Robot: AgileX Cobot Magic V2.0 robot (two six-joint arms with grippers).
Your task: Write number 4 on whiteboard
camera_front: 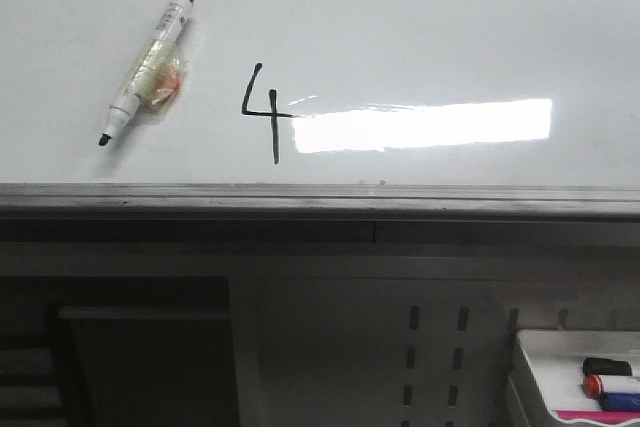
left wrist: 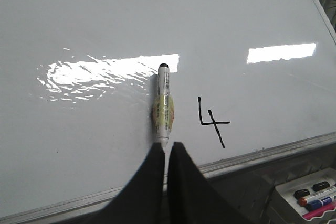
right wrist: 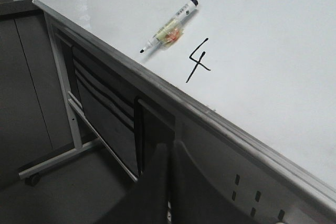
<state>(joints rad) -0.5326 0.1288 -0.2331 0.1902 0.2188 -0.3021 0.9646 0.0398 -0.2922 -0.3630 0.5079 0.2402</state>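
Marker [camera_front: 147, 67]: white barrel, black end cap, tip uncapped, lying tilted; yellowish tape wad [camera_front: 160, 77] wrapped around mid-barrel (orange patch visible). 
Small white tray [camera_front: 570, 377] at lower right of front view: holds black cap [camera_front: 607, 366], red-capped marker [camera_front: 610, 384], blue marker [camera_front: 622, 402]. 
Grey perforated panel [camera_front: 435, 357] below: slotted holes in columns. 
Wheeled metal frame [right wrist: 52, 156] on floor.

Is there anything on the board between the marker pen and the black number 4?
No. In the front view, only bare glossy whiteboard lies between the white, black-capped marker and the hand-drawn black 4.
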